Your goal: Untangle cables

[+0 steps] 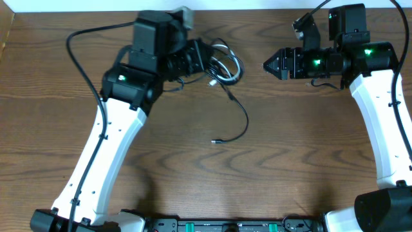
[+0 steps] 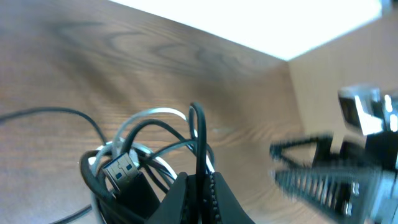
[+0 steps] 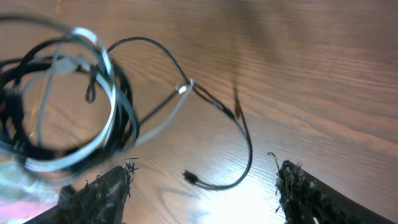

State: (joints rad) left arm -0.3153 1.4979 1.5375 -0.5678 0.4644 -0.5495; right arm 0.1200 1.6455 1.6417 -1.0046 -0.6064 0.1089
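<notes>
The cables hang in a tangled coil (image 1: 225, 66) above the back middle of the table. My left gripper (image 1: 209, 62) is shut on a loop of the black cable (image 2: 198, 134), which stands up between its fingers (image 2: 186, 196). A white cable (image 2: 149, 114) winds through the same coil, next to a USB plug (image 2: 121, 170). A loose tail of the black cable (image 1: 245, 120) curves toward the front and ends in a small plug (image 1: 215, 140). My right gripper (image 1: 266, 64) is open, just right of the coil, pointing at it. In the right wrist view the plug (image 3: 189, 178) lies below the gripper's (image 3: 205, 169) spread fingers, with nothing held.
The wooden table (image 1: 302, 148) has a raised pale edge along the back (image 1: 257, 5). Thick black wires run along both arms (image 1: 80, 61). My right gripper shows blurred at the right of the left wrist view (image 2: 323, 171).
</notes>
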